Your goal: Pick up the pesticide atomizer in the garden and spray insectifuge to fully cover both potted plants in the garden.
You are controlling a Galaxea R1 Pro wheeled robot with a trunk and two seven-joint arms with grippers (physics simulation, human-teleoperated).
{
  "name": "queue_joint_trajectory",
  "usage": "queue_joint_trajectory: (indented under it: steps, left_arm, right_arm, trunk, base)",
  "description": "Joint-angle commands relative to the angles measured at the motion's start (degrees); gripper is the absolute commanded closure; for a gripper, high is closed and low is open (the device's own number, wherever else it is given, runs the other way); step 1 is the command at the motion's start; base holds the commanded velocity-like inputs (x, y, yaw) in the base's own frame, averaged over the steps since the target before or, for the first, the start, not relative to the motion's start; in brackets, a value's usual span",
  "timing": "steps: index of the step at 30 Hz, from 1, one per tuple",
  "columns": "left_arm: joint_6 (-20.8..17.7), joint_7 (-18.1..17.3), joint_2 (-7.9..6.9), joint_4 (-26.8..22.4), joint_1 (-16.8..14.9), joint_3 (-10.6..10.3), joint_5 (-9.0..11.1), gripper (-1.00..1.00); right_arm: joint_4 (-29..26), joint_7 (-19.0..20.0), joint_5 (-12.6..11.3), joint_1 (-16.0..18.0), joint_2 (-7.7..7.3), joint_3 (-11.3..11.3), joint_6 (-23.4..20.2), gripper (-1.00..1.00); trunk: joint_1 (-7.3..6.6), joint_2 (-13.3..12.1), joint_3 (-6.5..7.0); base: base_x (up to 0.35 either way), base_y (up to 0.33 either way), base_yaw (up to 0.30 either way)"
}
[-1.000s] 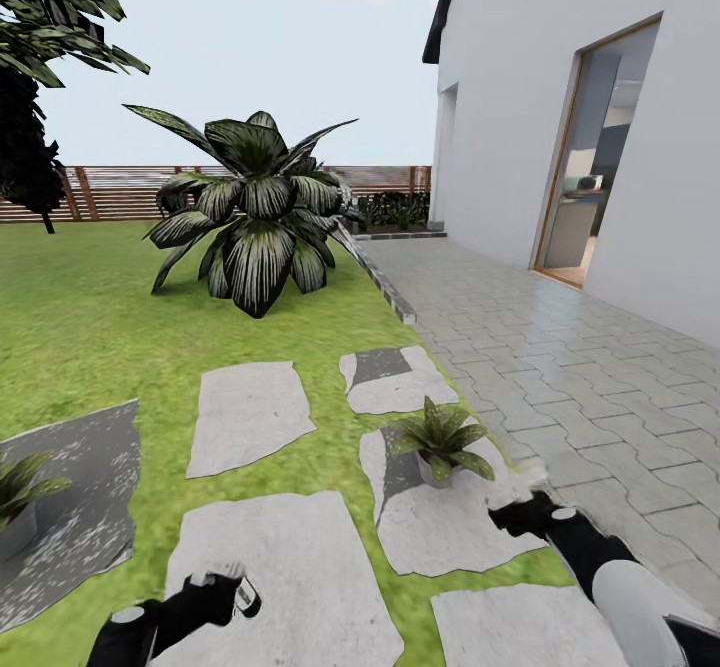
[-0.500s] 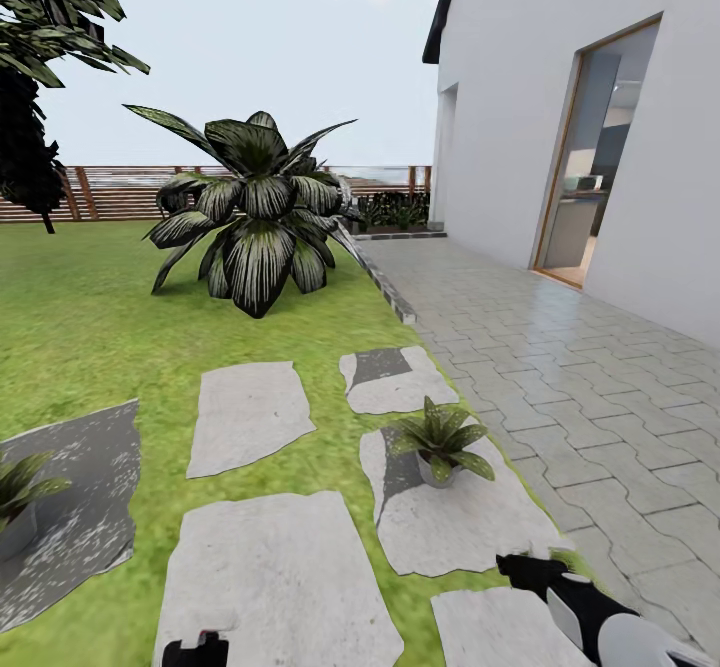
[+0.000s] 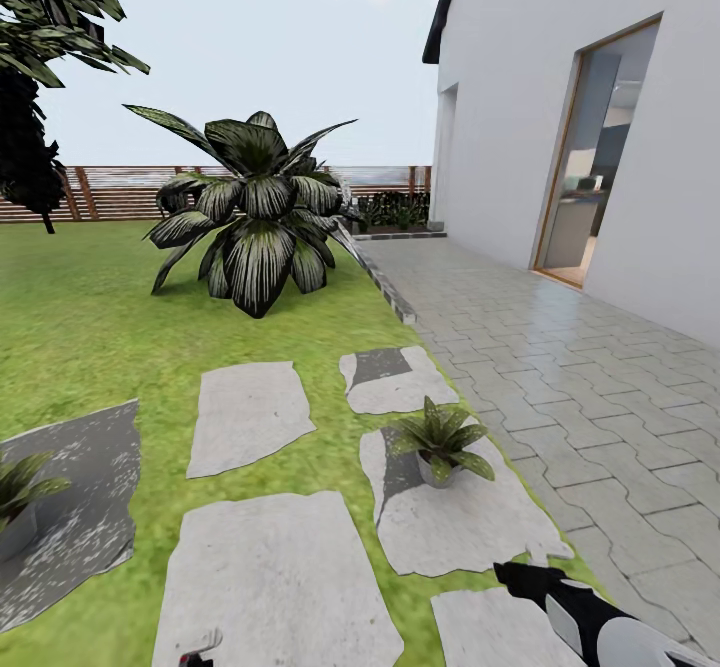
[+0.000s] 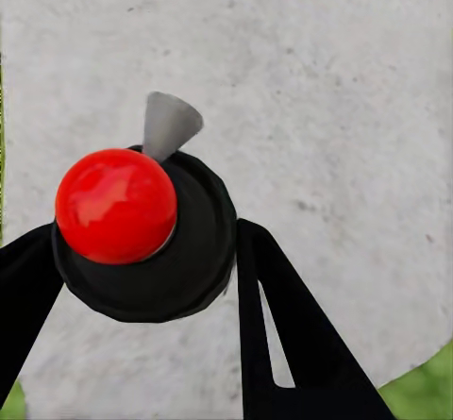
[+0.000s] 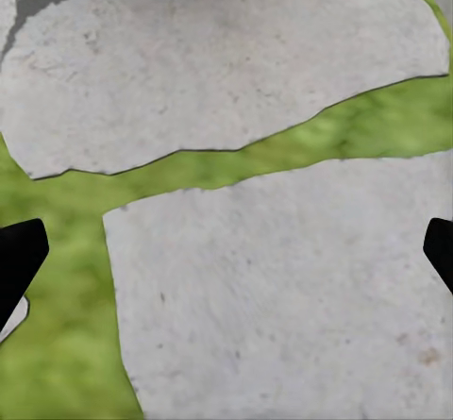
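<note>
Atomizer work in garden, holding stage. Largest first:

House wall at right with open door, paving along it. Lawn wide and flat, fence at back. Big palm plant mid-lawn, not a target. Pale slabs set in the grass, uneven edges, hard level footing.

Two potted plants: near plant stands upright on a slab just beside the paving, far plant cut by the frame edge on a darker slab, well apart from the first. Probably both within arm reach from one base stop, hence this stance between them.

Right gripper spread wide, holds nothing, hangs over the grass seam between two slabs near the near plant's pot; likely parked clear of spray. Shows at lower right in head view.

Left gripper pinches atomizer, fingers against both sides of its dark round top. Red button up, grey nozzle cone points away from camera over a slab. Held low, at bottom edge of head view. Nozzle not yet aimed at either plant, so judged: grasp done, spraying unstarted or between plants.
</note>
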State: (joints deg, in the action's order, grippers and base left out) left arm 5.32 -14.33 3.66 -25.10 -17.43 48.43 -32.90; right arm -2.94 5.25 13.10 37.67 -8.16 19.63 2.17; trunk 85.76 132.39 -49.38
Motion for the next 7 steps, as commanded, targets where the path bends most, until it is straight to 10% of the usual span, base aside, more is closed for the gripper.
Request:
queue_joint_trajectory:
  steps: [1, 7]
  left_arm:
    - [0.22, -0.34, 0.05, -0.06, -0.06, 0.52, -0.58, 1.00]
    - [0.29, -0.34, 0.06, -0.06, -0.06, 0.53, -0.58, 1.00]
  right_arm:
    - [0.08, 0.20, 0.53, 0.04, -0.02, 0.48, 0.20, -1.00]
    - [0.06, 0.20, 0.56, 0.04, 0.00, 0.47, 0.20, -1.00]
  trunk:
    - [-0.01, 0.02, -0.06]
    - [-0.01, 0.02, -0.06]
  base:
    - [0.000, 0.000, 0.000]
    - [0.000, 0.000, 0.000]
